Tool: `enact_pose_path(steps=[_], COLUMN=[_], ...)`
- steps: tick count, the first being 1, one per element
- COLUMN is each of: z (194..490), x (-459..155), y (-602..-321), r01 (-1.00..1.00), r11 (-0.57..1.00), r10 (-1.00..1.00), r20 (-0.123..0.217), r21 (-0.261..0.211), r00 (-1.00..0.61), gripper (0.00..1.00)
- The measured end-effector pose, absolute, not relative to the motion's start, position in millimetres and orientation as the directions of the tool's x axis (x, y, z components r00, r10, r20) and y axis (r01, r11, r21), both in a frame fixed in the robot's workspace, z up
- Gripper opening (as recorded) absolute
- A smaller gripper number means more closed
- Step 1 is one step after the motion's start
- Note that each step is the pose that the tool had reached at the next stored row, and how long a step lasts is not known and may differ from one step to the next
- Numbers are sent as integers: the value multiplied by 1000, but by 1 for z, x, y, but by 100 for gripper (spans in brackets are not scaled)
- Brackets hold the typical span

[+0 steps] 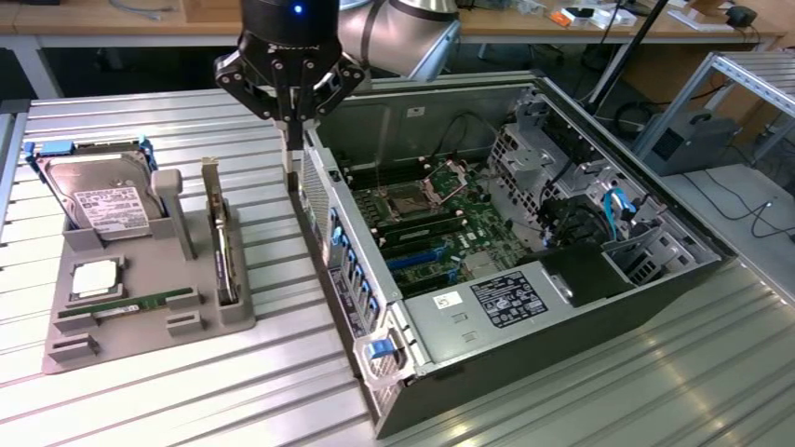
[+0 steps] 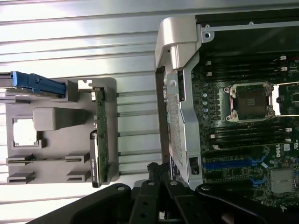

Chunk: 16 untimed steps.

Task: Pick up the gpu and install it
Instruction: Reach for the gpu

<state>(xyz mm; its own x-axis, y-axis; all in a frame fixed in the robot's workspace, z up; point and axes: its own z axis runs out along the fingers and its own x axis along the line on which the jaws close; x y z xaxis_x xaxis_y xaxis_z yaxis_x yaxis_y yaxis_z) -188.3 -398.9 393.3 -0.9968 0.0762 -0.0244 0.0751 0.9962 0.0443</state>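
Exterior view: the jaws hang pressed together and empty between the grey tray (image 1: 149,307) and the open case (image 1: 677,279). The gpu (image 1: 222,247) stands on edge in the tray.

Wrist view: the gpu (image 2: 100,135) lies apart from the jaws. A good grasp probably needs them spread and squared along its upper edge.

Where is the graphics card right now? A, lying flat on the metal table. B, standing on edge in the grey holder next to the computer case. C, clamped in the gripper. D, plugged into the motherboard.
B: the graphics card stands on its edge in a slot of the grey holder, beside the open computer case.
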Motion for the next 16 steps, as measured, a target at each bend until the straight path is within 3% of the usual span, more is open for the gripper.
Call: enact_pose_path(steps=[16], z=[393], x=[-197], y=[-399], r01=[75], r11=[996], r10=[76], r20=[-25], r21=[44], r00=[-997], gripper=[10])
